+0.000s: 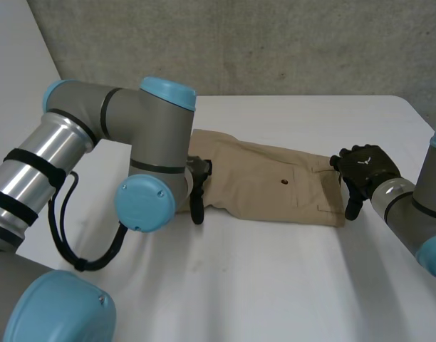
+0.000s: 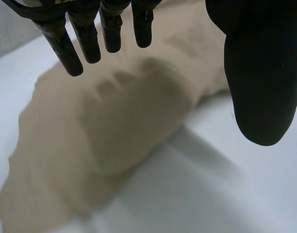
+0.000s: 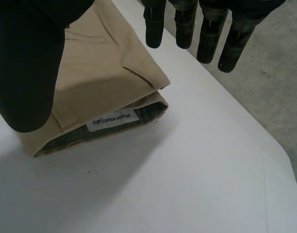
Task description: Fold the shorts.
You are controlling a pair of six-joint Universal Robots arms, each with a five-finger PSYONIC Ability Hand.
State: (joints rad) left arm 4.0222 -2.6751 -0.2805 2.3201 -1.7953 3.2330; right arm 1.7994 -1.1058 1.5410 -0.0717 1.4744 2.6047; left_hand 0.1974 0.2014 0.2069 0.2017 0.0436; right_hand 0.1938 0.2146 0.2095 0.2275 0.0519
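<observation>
A pair of khaki cloth shorts lay flat across the middle of the white bench. They seemed to be doubled leg over leg, with the waistband end toward the robot's right and the leg hems toward its left. A small dark button showed on the back pocket. In the right wrist view a white sewn-in label sat inside the waistband, where two layers of cloth lay stacked.

The left robot hand stood at the hem end, partly hidden behind its own grey wrist joint. Its wrist view showed the fingers straight and set wide from the thumb, over the cloth and holding nothing. The right robot hand was at the waistband end, beside the far corner. Its fingers were likewise straight, the thumb well apart, and they gripped nothing. Whether either robot hand touched the cloth could not be told.

Judging by how the shorts lay, the lengthwise fold looked done and the crosswise fold remained, so both robot hands appeared poised to take hold. The next move would call for pinching one end through both layers and carrying it over to meet the other end. The other robot hand would meanwhile need to pin the cloth so it did not drag. Catching only the top layer would likely pull the first fold open.
</observation>
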